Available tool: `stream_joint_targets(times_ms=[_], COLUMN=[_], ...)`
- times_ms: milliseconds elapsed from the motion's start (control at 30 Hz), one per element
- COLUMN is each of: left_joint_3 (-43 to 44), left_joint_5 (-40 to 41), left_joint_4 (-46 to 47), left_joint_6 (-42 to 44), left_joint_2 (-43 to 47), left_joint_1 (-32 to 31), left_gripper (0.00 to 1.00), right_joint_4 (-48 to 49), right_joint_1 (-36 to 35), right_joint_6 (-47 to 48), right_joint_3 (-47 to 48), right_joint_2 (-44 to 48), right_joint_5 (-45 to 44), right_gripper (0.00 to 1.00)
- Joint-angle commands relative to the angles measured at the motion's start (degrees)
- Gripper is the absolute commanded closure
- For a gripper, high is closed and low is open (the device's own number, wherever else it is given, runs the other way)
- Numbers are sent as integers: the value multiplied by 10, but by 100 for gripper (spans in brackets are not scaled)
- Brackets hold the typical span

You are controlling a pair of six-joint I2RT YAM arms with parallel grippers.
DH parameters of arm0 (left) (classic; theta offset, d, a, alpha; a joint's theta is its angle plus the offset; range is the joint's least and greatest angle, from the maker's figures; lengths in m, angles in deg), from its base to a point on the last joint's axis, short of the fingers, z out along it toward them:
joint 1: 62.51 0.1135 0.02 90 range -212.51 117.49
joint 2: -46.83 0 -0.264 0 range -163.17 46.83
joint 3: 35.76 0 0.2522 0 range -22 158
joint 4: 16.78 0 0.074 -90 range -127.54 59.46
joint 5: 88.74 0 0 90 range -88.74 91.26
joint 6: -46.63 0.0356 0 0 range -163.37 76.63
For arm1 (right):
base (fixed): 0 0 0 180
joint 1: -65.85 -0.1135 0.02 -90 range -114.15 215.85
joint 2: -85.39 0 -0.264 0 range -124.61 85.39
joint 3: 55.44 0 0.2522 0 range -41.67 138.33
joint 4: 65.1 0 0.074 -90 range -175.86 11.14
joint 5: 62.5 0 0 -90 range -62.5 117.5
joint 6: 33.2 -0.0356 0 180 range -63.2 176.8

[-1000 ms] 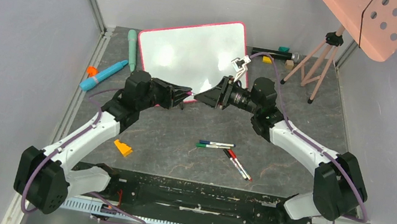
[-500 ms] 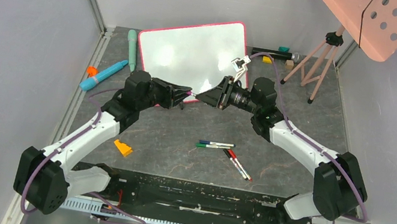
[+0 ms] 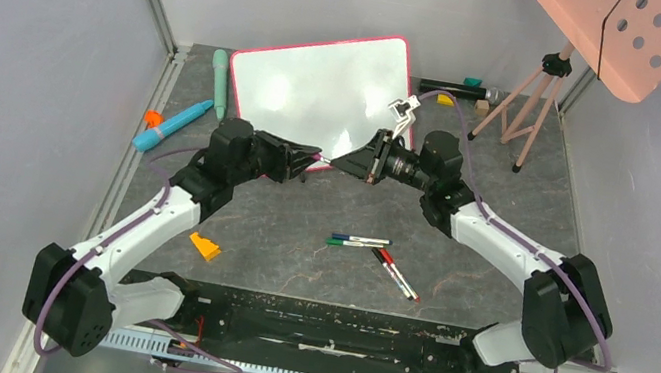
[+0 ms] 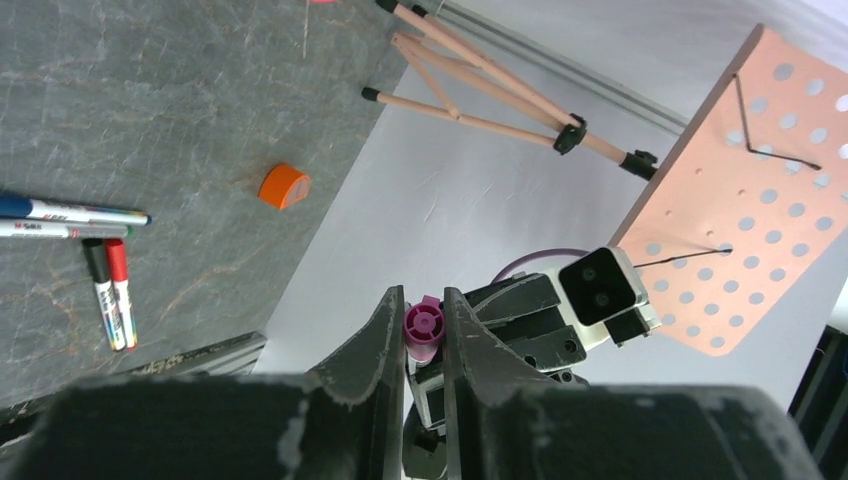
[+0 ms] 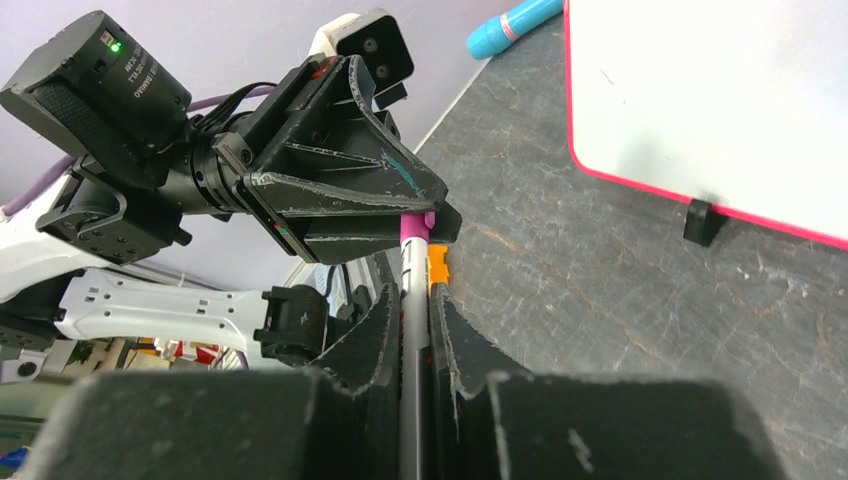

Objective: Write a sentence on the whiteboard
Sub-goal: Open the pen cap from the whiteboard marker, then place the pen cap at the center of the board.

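**Both End Effectors Clamped on One Marker at the Whiteboard's Near Edge**

1. Task object. The flat white rectangular whiteboard with a thin pink-red rim [image 3: 322,89] [image 5: 720,100] lies on the far half of the surface, rotated so its right corner points to the far edge. Both end effectors meet just off its near edge, beside a black clip foot [image 5: 703,220].

2. End effectors. The left end effector [image 3: 313,156] [image 4: 424,310] is closed on the magenta end of a slim grey-barrelled marker [image 4: 423,325] [image 5: 412,290]. The right end effector [image 3: 339,162] [image 5: 413,300] is closed on the grey barrel of that marker, tip to tip with the left.

3. Surroundings. The dark grey stone-patterned surface [image 3: 298,232] carries slim white pens [image 3: 393,272] at its centre, an orange wedge [image 3: 204,246] toward the near-left corner and a blue tube [image 3: 172,125] at the left edge. A wooden tripod [image 3: 522,107] stands at the far-right corner under a salmon perforated panel [image 3: 626,33]. Pale lilac walls enclose the cell.
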Motion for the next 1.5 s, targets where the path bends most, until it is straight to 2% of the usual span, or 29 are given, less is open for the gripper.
stream_joint_targets(times_ms=[0,200,333,400,533,667,800,900,1000,1200,1400,1467], left_joint_3=[-16,-47,-46,-35,9,60,63,73,109,197,191,188], left_joint_5=[28,43,44,40,17,36,68,81,89,174,201,203], left_joint_4=[11,1,-20,-42,-110,-194,-200,-211,-255,-380,-403,-404], left_joint_6=[-4,5,42,87,238,372,413,443,488,568,583,585], left_joint_2=[15,34,32,20,-38,-115,-162,-201,-251,-331,-332,-328], left_joint_1=[8,31,35,34,27,-30,-94,-120,-140,-188,-202,-202], left_gripper=[98,98,98,98,98,98,98,92,90,88,86,82], right_joint_4=[-6,-99,-159,-199,-325,-406,-436,-445,-444,-447,-447,-446], right_joint_1=[26,86,109,110,110,110,110,110,110,110,110,110], right_joint_6=[9,71,111,134,197,245,271,274,269,273,277,277], right_joint_3=[-45,-118,-137,-134,-96,-55,-46,-47,-47,-40,-45,-45], right_joint_2=[59,140,172,180,187,191,204,209,208,209,214,215], right_joint_5=[42,80,76,43,-83,-159,-192,-197,-191,-185,-188,-190], right_gripper=[100,100,100,100,100,100,100,100,100,100,100,100])
